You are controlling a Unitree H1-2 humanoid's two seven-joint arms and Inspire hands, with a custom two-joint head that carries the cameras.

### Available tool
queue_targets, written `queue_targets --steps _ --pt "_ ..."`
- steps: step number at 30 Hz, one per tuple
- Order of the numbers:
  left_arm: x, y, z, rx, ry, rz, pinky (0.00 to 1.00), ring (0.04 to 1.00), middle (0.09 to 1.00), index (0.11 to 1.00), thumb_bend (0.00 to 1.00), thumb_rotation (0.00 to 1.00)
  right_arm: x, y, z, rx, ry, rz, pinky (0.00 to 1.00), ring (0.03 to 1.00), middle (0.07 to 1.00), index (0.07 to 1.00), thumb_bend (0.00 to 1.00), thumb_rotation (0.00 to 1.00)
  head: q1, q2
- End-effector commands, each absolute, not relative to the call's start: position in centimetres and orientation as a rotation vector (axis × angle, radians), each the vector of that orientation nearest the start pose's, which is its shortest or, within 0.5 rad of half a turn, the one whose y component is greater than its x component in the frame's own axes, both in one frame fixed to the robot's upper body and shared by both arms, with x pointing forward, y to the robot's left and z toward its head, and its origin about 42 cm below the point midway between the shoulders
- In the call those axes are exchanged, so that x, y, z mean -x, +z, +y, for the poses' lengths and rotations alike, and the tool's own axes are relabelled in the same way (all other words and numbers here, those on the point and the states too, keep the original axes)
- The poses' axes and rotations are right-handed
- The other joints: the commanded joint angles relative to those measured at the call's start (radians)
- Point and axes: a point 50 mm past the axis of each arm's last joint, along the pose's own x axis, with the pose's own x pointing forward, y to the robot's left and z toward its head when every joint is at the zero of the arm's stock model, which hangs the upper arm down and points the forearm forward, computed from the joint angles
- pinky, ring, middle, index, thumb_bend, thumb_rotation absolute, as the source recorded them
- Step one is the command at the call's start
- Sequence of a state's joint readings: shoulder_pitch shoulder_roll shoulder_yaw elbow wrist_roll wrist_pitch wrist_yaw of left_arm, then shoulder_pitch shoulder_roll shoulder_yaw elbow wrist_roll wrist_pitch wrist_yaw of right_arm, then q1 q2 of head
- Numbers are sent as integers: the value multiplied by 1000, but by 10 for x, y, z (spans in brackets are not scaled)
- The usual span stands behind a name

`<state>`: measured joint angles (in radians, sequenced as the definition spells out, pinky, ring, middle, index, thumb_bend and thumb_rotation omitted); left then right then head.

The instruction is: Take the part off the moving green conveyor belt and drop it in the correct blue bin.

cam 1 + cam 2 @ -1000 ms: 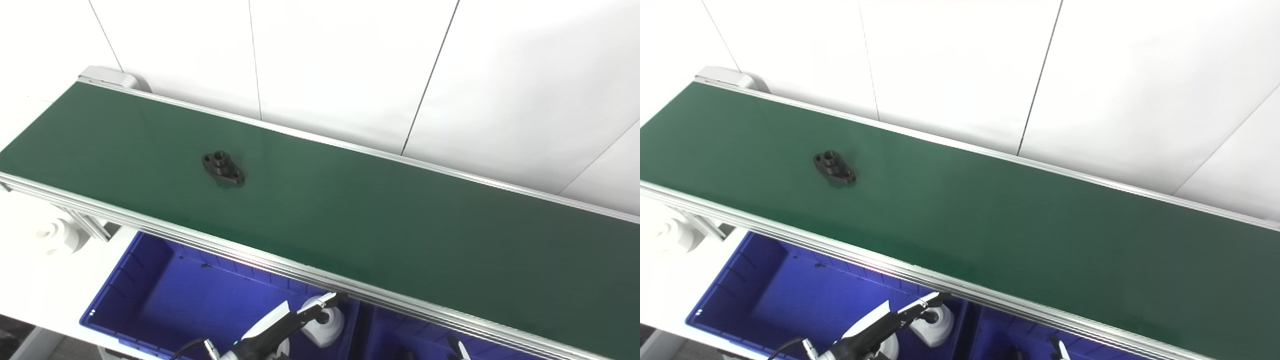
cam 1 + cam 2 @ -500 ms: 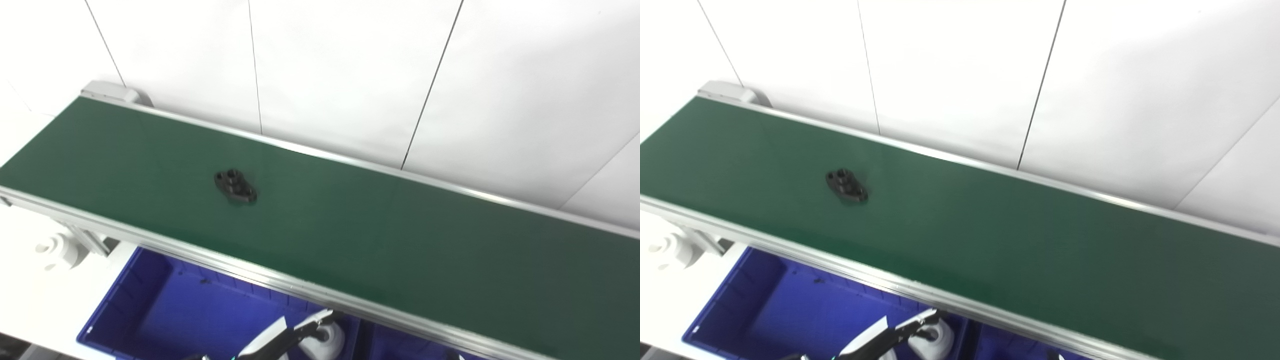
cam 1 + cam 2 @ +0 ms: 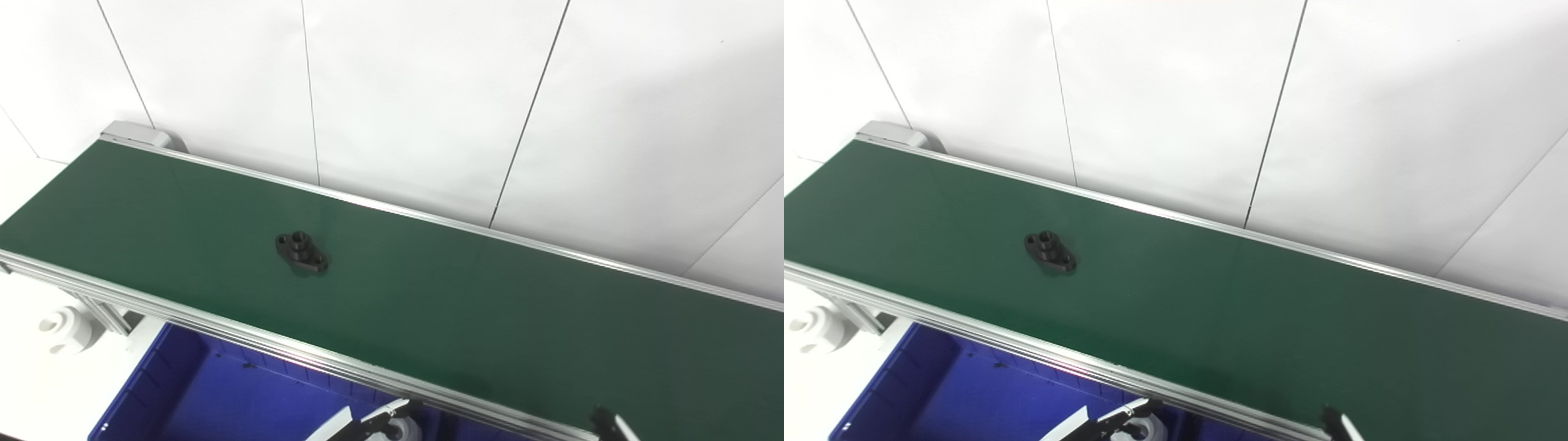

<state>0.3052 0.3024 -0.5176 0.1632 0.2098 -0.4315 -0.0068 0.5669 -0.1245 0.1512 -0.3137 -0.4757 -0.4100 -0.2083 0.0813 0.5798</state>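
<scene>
One green conveyor belt (image 3: 465, 306) ran diagonally across view, a blue bin (image 3: 184, 398) below its near rail. Black flanged part (image 3: 301, 252) lay on the belt, left of centre. Left robot hand (image 3: 367, 424) and right robot hand (image 3: 606, 424): only fingertips visible, state indeterminate.

White spool (image 3: 61, 323), white panelled wall (image 3: 416, 92)

Looking down obliquely from head height, side by side, slightly offset; sharing the long green conveyor belt (image 3: 429, 294), white panelled wall (image 3: 416, 92), blue plastic bin (image 3: 943, 398).
</scene>
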Motion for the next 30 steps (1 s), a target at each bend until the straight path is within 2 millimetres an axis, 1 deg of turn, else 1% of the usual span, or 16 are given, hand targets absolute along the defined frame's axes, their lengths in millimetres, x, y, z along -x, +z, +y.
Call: queue_targets --steps 1,3,5,6,9,10,13,16,18,19,21,24,25,26,29,30 --pt "-122 8 194 -321 -596 9 857 950 983 946 886 302 -101 124 -220 485 -6 -282 677 779 816 841 855 328 -12 4" --pt "-124 8 193 -316 -598 10 870 957 988 950 884 294 -108 131 -219 504 -13 -290 674 781 820 843 853 358 -20 11" --pt "-126 7 192 -320 -600 9 882 964 994 957 875 286 -118 138 -218 527 -23 -301 702 789 815 834 861 395 -31 16" --pt "-126 7 192 -323 -601 8 883 964 996 960 874 290 -124 141 -218 533 -26 -309 688 778 808 826 869 413 -38 21" --pt "-128 8 193 -324 -603 2 893 970 999 962 873 296 -137 147 -216 544 -23 -326 676 758 794 817 866 420 -54 25" --pt "-129 8 193 -323 -604 1 895 972 1000 963 873 297 -141 149 -215 553 -19 -332 676 757 793 816 866 421 -79 36" --pt "-130 9 195 -314 -609 2 910 984 1000 967 874 293 -155 153 -212 583 -2 -339 672 745 778 802 849 442 -108 47" --pt "-132 10 197 -310 -611 2 922 995 1000 971 872 270 -168 156 -208 601 23 -337 681 739 769 788 831 421 -144 57" --pt "-133 11 198 -317 -610 -1 925 995 1000 972 873 277 -177 158 -203 608 36 -328 674 736 768 788 829 428 -168 64" --pt "-133 11 199 -319 -610 -2 938 998 1000 976 872 282 -181 159 -201 607 41 -325 666 731 765 786 833 415 -168 64" --pt "-133 12 201 -331 -616 -7 947 1000 1000 981 869 280 -191 160 -195 587 53 -312 661 729 765 785 834 399 -201 77" --pt "-133 15 205 -344 -619 -15 955 1000 1000 989 871 278 -202 162 -187 578 67 -301 657 731 769 787 828 383 -234 93" --pt "-133 16 207 -346 -618 -16 959 1000 1000 989 872 273 -205 163 -184 578 69 -298 649 725 765 789 828 369 -256 103" --pt "-133 16 208 -347 -618 -17 974 1000 1000 991 869 269 -209 164 -180 579 74 -291 642 721 766 793 827 365 -256 103" --pt "-135 18 212 -345 -620 -18 988 1000 1000 995 863 275 -220 167 -169 591 87 -277 643 730 780 804 819 375 -304 123" --pt "-135 19 214 -342 -621 -18 993 1000 1000 997 861 277 -224 168 -166 596 92 -274 643 734 784 806 818 375 -308 124"
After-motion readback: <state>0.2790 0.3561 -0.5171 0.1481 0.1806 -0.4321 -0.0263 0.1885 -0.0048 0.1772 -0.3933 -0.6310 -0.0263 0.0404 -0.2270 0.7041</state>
